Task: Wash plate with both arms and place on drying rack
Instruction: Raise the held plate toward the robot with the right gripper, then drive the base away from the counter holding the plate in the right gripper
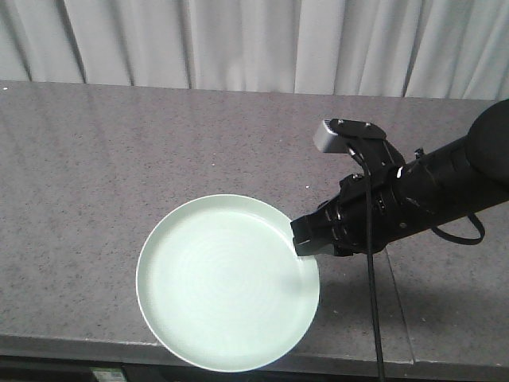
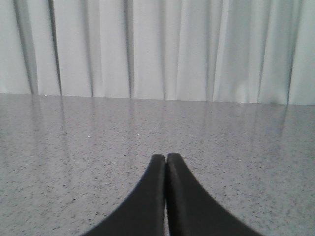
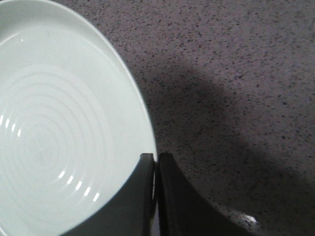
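Observation:
The pale mint-green plate (image 1: 228,282) is held face up above the front of the grey counter, its near rim reaching the counter's front edge. From the right, my black right arm (image 1: 429,187) comes in, and its gripper (image 1: 306,247) is at the plate's right rim. In the right wrist view that gripper (image 3: 156,157) is shut on the rim of the plate (image 3: 54,123), one finger over the inside and one outside. My left gripper (image 2: 166,156) is shut with nothing in it, low over bare counter. The drying rack is out of view.
Speckled grey countertop (image 1: 103,159) runs back to a white curtain (image 1: 238,40). The counter's front edge (image 1: 71,344) is close below the plate. A black cable (image 1: 374,318) hangs from the right arm over the counter's front.

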### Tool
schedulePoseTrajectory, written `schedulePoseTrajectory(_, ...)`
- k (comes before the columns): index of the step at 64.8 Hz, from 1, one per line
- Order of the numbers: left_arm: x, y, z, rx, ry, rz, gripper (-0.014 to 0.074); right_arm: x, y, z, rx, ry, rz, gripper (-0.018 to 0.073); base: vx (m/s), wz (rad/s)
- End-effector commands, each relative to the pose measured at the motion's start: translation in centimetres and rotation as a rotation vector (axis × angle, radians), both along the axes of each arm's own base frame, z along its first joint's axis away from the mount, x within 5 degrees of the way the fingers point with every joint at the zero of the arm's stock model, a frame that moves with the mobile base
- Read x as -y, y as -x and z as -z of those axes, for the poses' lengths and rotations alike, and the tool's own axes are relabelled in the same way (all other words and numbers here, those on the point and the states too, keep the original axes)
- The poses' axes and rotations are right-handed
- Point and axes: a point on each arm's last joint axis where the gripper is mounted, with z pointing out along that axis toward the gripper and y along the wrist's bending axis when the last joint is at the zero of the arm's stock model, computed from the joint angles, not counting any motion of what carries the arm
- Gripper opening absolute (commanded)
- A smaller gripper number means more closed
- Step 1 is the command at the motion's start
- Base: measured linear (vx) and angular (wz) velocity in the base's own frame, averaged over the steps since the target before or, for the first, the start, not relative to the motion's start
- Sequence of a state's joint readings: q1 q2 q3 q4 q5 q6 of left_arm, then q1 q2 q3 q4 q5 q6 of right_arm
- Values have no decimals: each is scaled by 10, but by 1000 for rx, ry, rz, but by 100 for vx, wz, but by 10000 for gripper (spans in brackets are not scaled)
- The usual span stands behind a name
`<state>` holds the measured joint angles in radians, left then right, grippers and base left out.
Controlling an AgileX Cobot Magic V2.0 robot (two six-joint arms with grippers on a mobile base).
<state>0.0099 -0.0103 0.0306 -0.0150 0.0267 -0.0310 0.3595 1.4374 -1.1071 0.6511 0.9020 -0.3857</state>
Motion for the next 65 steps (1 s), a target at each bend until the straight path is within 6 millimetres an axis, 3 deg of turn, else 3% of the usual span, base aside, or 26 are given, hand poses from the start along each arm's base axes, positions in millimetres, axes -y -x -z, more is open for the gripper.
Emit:
schedulePoseTrajectory(1, 0, 3, -17, 117, 5, 5, -6, 0, 3, -21, 67, -63, 20, -1, -6, 25)
schedulePoseTrajectory(65, 0, 3, -17, 117, 5, 5, -6, 0, 3, -21, 66, -62, 17, -1, -9, 36)
